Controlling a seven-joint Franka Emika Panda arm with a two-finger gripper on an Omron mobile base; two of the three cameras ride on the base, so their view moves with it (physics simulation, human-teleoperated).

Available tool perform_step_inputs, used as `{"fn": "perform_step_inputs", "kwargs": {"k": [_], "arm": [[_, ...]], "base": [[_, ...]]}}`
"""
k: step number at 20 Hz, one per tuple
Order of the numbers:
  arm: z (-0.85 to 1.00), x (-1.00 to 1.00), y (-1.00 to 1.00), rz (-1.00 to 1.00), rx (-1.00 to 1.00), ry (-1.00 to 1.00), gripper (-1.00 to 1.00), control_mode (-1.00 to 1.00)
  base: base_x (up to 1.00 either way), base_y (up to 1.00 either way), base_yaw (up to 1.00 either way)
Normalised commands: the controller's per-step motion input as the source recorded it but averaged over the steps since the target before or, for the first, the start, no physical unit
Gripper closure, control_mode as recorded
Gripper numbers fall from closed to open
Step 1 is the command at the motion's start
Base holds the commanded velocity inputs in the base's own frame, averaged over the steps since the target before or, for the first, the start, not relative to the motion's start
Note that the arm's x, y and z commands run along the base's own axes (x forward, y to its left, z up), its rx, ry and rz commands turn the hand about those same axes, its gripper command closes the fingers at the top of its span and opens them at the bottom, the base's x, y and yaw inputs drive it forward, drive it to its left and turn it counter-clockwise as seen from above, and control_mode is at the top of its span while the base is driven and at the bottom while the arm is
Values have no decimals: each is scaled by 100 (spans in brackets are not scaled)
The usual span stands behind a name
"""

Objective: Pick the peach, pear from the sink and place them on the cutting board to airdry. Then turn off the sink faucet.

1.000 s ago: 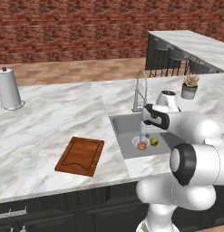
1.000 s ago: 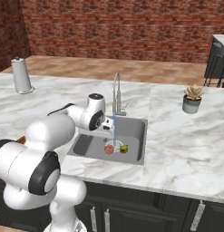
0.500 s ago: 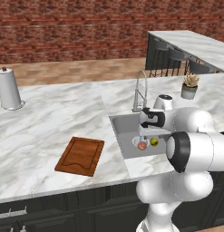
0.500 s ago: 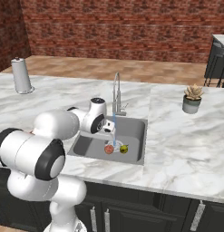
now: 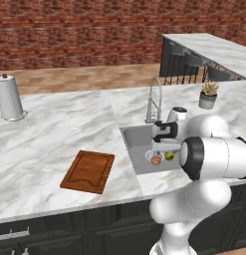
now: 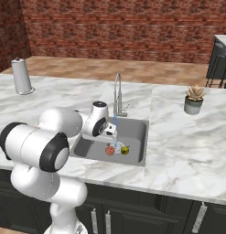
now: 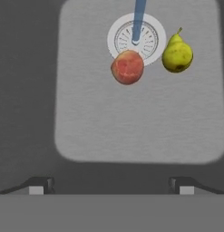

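Gripper [image 7: 111, 185] spread wide, empty, hanging over the sink [image 5: 134, 142]. Peach [image 7: 127, 67] on the drain rim, pear [image 7: 177, 54] just beside it; water stream hits the drain btwn them. Faucet [image 5: 154, 98] at sink's back edge. Cutting board [image 5: 88, 171] near counter's front edge, w/ paper-towel roll [image 5: 9, 98] at back edge, potted plant [image 5: 209, 94] past the sink.

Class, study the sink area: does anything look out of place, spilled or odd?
Only the sink faucet is running: a blue stream falls onto the drain beside the peach and pear. Nothing looks spilled, tipped or damaged.
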Motion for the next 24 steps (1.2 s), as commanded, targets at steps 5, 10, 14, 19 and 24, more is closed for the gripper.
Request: {"fn": "perform_step_inputs", "kwargs": {"k": [5, 10, 14, 19, 24], "arm": [[-17, 11, -3, 0, 0, 0, -100, -100], [-15, 11, -3, 0, 0, 0, -100, -100], [-12, 13, -3, 0, 0, 0, -100, -100], [-7, 15, -3, 0, 0, 0, -100, -100], [-8, 14, -2, 0, 0, 0, -100, -100]], "base": [[0, 0, 0], [0, 0, 0], [0, 0, 0], [0, 0, 0], [0, 0, 0]]}}
